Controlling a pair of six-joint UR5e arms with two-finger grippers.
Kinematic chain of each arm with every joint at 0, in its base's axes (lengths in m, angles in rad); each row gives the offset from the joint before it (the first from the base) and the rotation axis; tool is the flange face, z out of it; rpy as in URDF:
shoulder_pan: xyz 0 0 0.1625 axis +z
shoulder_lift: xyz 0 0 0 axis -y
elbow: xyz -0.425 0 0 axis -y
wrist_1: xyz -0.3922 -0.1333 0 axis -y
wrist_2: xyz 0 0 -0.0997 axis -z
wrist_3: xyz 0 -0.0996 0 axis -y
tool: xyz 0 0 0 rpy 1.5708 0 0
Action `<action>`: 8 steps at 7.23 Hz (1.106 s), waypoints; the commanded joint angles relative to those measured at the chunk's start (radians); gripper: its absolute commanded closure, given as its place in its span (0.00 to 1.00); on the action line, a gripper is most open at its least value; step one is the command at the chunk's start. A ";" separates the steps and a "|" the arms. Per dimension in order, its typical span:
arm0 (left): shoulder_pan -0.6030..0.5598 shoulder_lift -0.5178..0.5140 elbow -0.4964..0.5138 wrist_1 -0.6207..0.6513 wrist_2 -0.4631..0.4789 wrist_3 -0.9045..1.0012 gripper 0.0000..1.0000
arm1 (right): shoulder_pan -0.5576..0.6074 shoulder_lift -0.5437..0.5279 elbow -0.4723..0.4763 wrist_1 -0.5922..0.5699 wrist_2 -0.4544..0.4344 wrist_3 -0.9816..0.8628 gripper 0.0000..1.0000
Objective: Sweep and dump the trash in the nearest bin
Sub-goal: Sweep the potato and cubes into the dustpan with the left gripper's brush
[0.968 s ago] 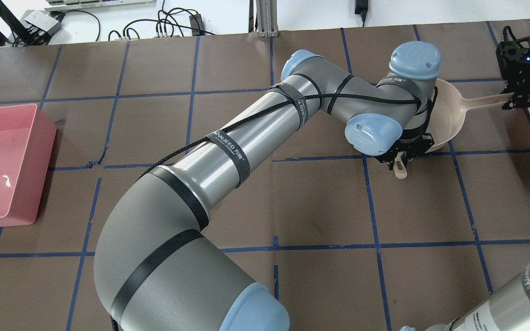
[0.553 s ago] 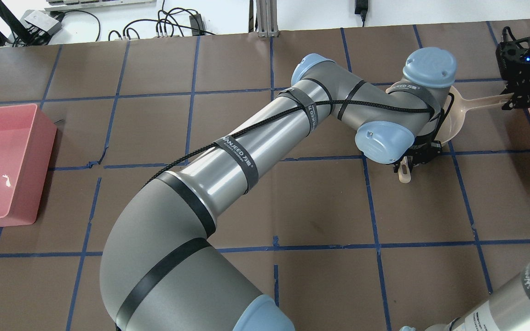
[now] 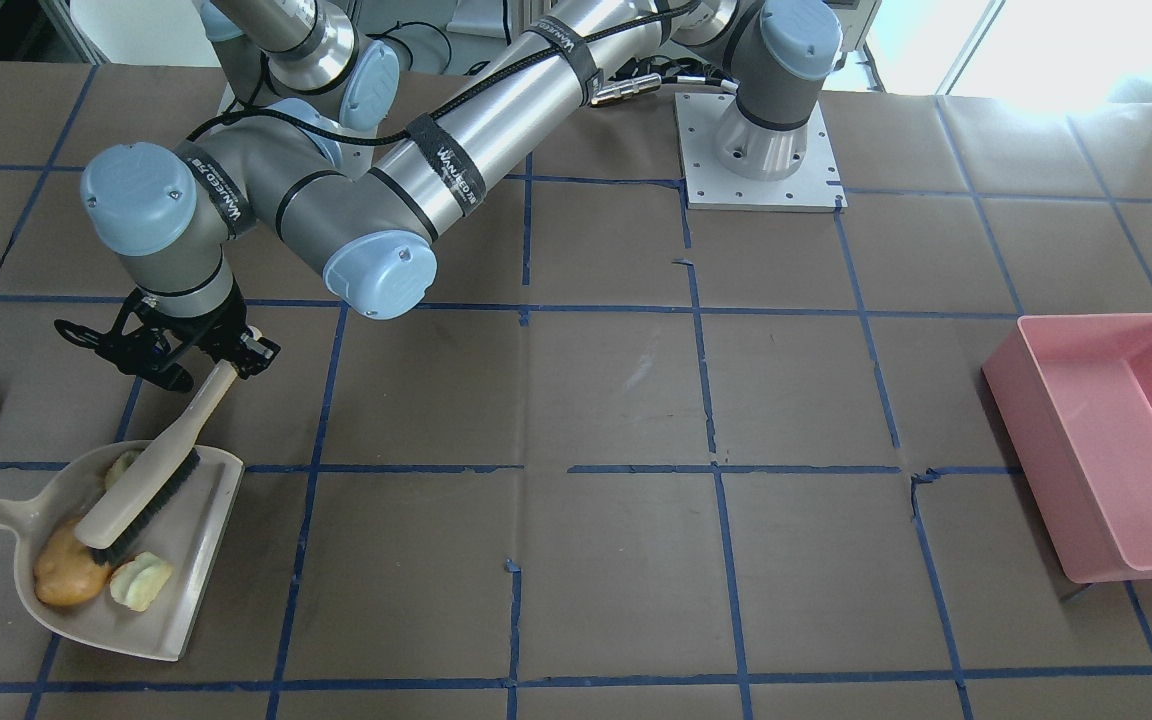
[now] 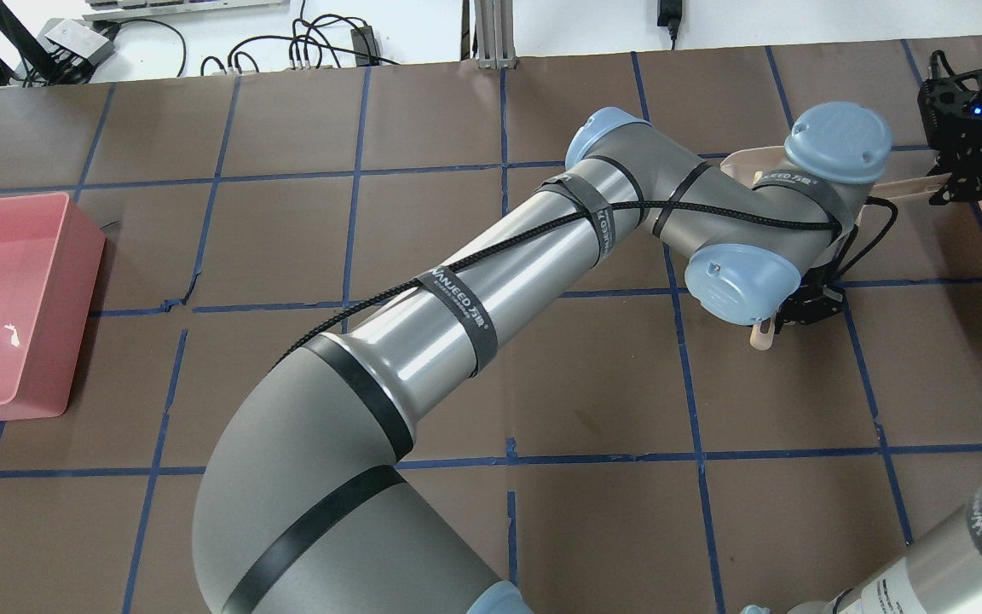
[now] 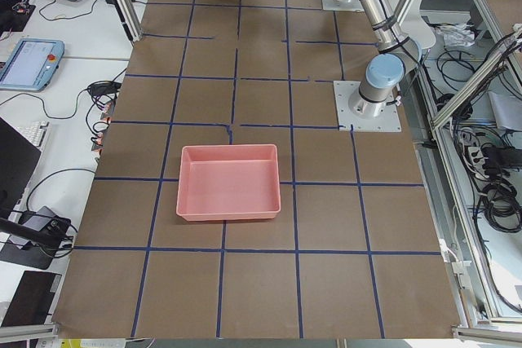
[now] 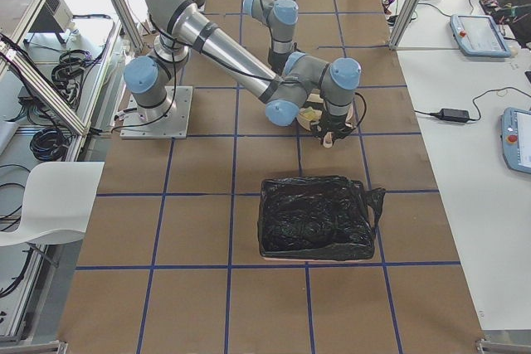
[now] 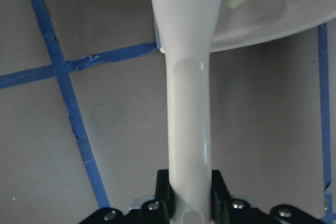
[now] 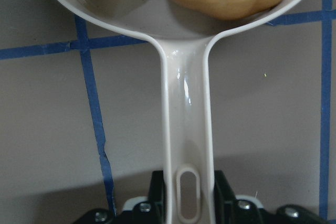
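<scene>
The right hand point(image 8: 181, 195) is clenched on the dustpan point(image 3: 191, 600) handle, and the left hand point(image 3: 221, 362) grasps the brush point(image 3: 151, 480). The trash lumps point(image 3: 66, 575) lie in the pan, ahead of the right hand. The black-lined bin point(image 6: 315, 217) sits behind that hand, roughly along the handle's line, so the right hand looks nearer.

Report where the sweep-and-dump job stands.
Done: the orange ball and two pale chunks all lie in the dustpan. In hand: the left gripper holds the brush, bristles in the pan; the right gripper holds the dustpan's handle. Left: dumping into the black-lined bin, which looks nearest.
</scene>
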 commanded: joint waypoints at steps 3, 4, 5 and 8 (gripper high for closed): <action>-0.003 0.030 -0.009 0.001 0.028 0.043 1.00 | -0.003 0.002 0.001 -0.006 0.003 0.009 1.00; -0.003 0.058 -0.019 -0.001 0.033 0.022 1.00 | -0.003 0.002 0.001 -0.004 0.003 0.011 1.00; -0.002 0.087 -0.032 0.001 0.035 0.016 1.00 | -0.003 0.002 0.001 -0.004 0.003 0.011 1.00; 0.052 0.227 -0.112 -0.132 0.072 0.014 1.00 | -0.018 0.001 -0.005 -0.006 0.089 0.048 1.00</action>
